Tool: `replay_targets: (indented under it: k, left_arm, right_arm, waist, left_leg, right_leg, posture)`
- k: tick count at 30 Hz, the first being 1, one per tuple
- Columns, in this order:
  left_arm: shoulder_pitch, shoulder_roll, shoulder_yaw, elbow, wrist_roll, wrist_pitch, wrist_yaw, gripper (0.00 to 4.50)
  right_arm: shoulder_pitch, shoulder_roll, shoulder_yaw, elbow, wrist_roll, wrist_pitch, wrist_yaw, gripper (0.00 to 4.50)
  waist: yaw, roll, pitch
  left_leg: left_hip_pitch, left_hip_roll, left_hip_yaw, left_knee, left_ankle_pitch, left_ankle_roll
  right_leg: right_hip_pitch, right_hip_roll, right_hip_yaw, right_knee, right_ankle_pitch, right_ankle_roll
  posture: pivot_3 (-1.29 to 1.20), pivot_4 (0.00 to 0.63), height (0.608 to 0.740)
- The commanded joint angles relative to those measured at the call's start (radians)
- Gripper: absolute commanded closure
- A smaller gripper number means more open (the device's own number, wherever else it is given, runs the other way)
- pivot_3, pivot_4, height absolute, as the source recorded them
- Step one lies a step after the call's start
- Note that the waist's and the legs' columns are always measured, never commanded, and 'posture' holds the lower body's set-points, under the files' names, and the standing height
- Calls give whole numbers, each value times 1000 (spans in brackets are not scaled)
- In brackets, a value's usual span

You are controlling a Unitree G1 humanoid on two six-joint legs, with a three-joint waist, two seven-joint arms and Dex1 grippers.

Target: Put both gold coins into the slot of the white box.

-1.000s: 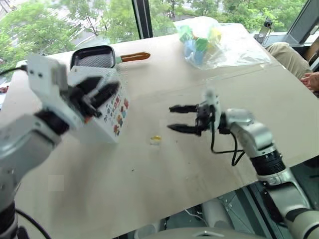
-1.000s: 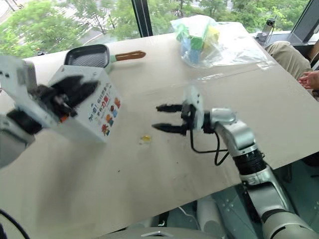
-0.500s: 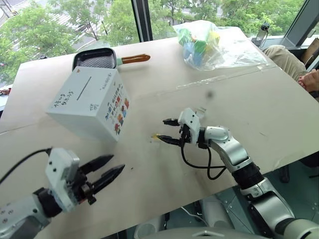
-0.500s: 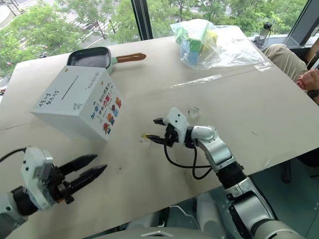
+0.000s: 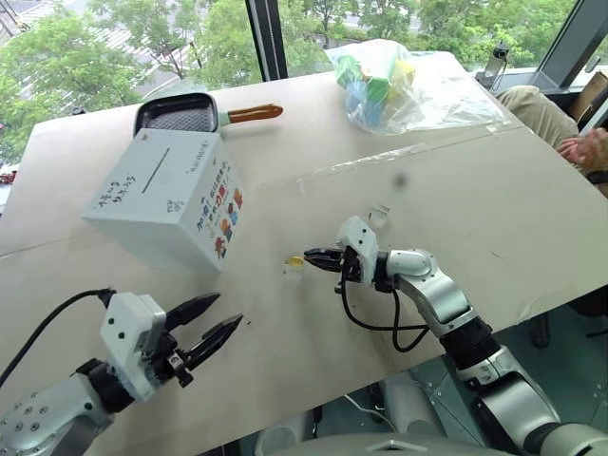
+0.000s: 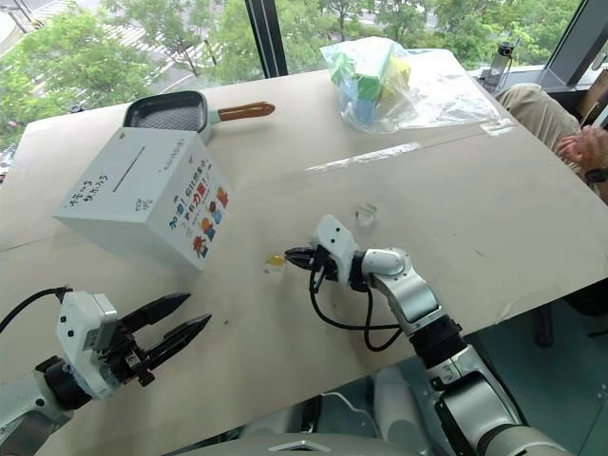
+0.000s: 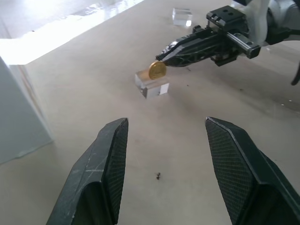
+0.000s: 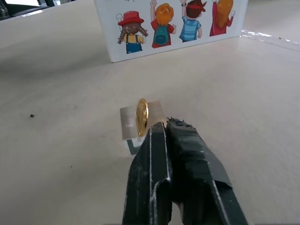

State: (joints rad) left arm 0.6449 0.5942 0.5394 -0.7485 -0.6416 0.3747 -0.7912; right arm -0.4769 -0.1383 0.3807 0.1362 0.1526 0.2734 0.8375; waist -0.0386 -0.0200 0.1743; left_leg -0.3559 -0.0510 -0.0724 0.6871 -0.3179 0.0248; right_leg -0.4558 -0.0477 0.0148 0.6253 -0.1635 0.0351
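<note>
The gold coin [image 7: 157,70] looks like polished, shiny metal, standing on a small clear plastic block [image 7: 152,86] with glossy faces. The white box [image 5: 166,195] appears to be matt cardboard with printed colour pictures, and the table [image 5: 456,190] is a smooth, matt beige board. The left gripper's fingers [image 7: 105,164] are matt black plastic with a fine cross-hatched texture on the pads.

Head pair overhead; wrist cams close, table-level.

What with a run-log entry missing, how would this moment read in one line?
right end effector: shut, tips at gold coin | gold coin: upright on clear block | left end effector: open, empty
</note>
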Motion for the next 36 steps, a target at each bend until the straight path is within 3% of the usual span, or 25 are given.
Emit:
replay_targets:
  k: [1,7,10,12,13,20,34,36]
  left_arm:
    - [-1,-12,5,3,21,-33,10,1883]
    - [-11,-23,4,9,25,-42,15,1883]
    - [-15,-29,2,11,27,-43,16,1883]
    - [-16,-34,-2,12,32,-44,17,1883]
    - [-17,-35,-3,13,33,-45,17,1883]
    - [-18,-46,-1,18,35,-50,15,1883]
    - [-13,-52,-4,24,45,-56,14,1883]
    - [-14,-52,-6,25,49,-56,14,1883]
  right_arm:
    - [-6,20,5,-37,18,-5,14,4448]
    - [-21,19,-16,-26,31,6,25,4448]
    - [-28,24,-30,-15,25,-5,7,3153]
    - [-31,27,-39,-7,24,-13,-2,2680]
    - [-33,27,-44,-6,28,-10,-3,2031]
    - [-32,13,-32,-67,77,59,74,2031]
    - [-61,93,6,1,33,66,18,2031]
    - [-59,96,10,1,32,78,19,2544]
  waist:
    - [-1,0,0]
    - [0,0,0]
    - [0,0,0]
    - [-1,0,0]
    - [-1,0,0]
    - [0,0,0]
    - [-1,0,0]
    - [-1,0,0]
  left_leg:
    - [0,0,0,0,0,0]
    - [0,0,0,0,0,0]
    - [0,0,0,0,0,0]
    - [0,0,0,0,0,0]
    - [0,0,0,0,0,0]
    - [0,0,0,0,0,0]
    - [0,0,-1,0,0,0]
    - [0,0,-1,0,0,0]
  right_leg:
    - [0,0,0,0,0,0]
    - [0,0,0,0,0,0]
    - [0,0,0,0,0,0]
    - [0,0,0,0,0,0]
    - [0,0,0,0,0,0]
    - [0,0,0,0,0,0]
    - [0,0,-1,0,0,0]
    - [0,0,-1,0,0,0]
  posture:
    - [0,150,721]
    - [0,150,721]
    - [0,150,721]
    - [0,150,721]
    - [0,150,721]
    - [0,150,721]
    - [0,150,721]
    - [0,150,721]
